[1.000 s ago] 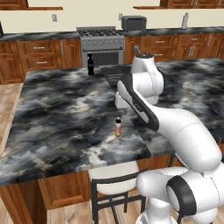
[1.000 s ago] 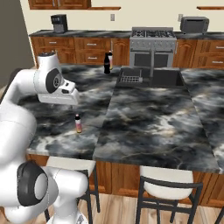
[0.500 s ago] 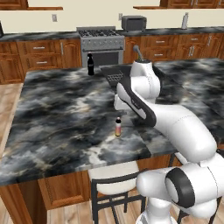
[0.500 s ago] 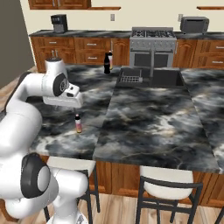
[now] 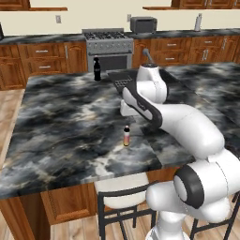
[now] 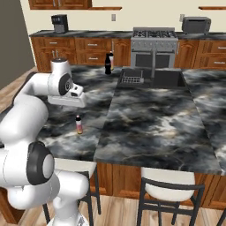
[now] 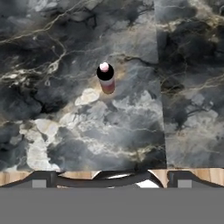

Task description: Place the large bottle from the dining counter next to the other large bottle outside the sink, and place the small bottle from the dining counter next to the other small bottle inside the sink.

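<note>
Dark marbled stone made up the worktop (image 5: 65, 122) I was working over, an island on reddish-brown cabinets with a stool tucked under its near edge, and beyond it ran a wall of wooden cabinets with a steel range. On the worktop the small pale pink-orange bottle (image 5: 126, 136) stood upright, pale pink cap up, alone on bare stone a little in from the near edge. My gripper (image 6: 66, 102) hung above the stone, released and carrying nothing, its jaws spread wide. In the right base view the bottle sat just below the hand and slightly toward the stool side; in the hand view it showed from nearly overhead, cap facing the camera, above centre and a shade left. So I judged the bottle lay down and a little ahead of the gripper, its long axis vertical, which would call for lining up over it and coming down around the body or neck. The tall black bottle (image 5: 97, 69) stood at the far edge of the island, just beside the sink (image 6: 165, 78) and its dish rack (image 6: 131, 80). I could not make out the red bottle in the basin, and I saw no tall pink bottle on the worktop from these angles. No label, brand or writing was readable on either bottle; they were too small and plain to tell
</note>
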